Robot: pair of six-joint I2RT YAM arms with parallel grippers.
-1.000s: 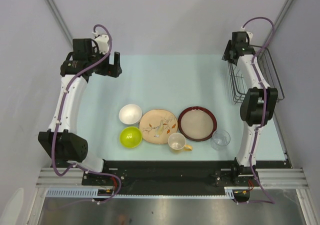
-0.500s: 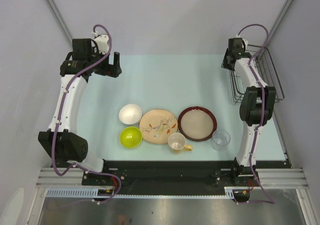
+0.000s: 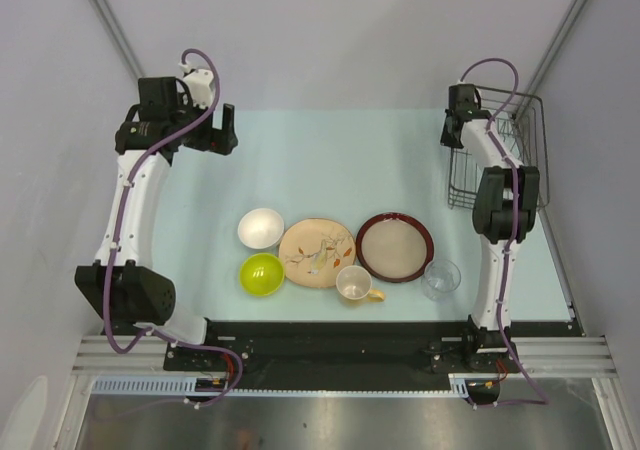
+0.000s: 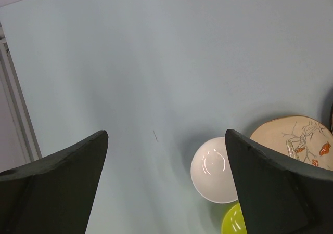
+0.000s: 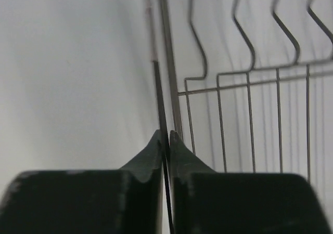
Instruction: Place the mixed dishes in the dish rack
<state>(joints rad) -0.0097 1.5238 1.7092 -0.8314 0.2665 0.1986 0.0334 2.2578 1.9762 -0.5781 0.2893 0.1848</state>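
The black wire dish rack (image 3: pixel 522 150) stands at the table's far right. My right gripper (image 3: pixel 458 122) is shut on the top wire of its left rim (image 5: pixel 162 88), which runs between the closed fingertips (image 5: pixel 165 135). The dishes lie in a row near the front: white bowl (image 3: pixel 260 227), lime-green bowl (image 3: pixel 262 274), leaf-patterned plate (image 3: pixel 317 252), red-rimmed plate (image 3: pixel 394 247), cream cup (image 3: pixel 354 284), clear glass (image 3: pixel 441 279). My left gripper (image 3: pixel 228 130) hangs open and empty at the far left, above bare table (image 4: pixel 166 135); below it I see the white bowl (image 4: pixel 213 169).
Grey walls enclose the table on the left, back and right. A pale blue mat (image 3: pixel 320 160) covers the table. The rack sits close to the right wall. A metal rail (image 4: pixel 15 114) runs along the table's left edge.
My right gripper went from open to shut on the rack's left rim wire. The rack has shifted left, away from the right wall. The left arm has barely moved.
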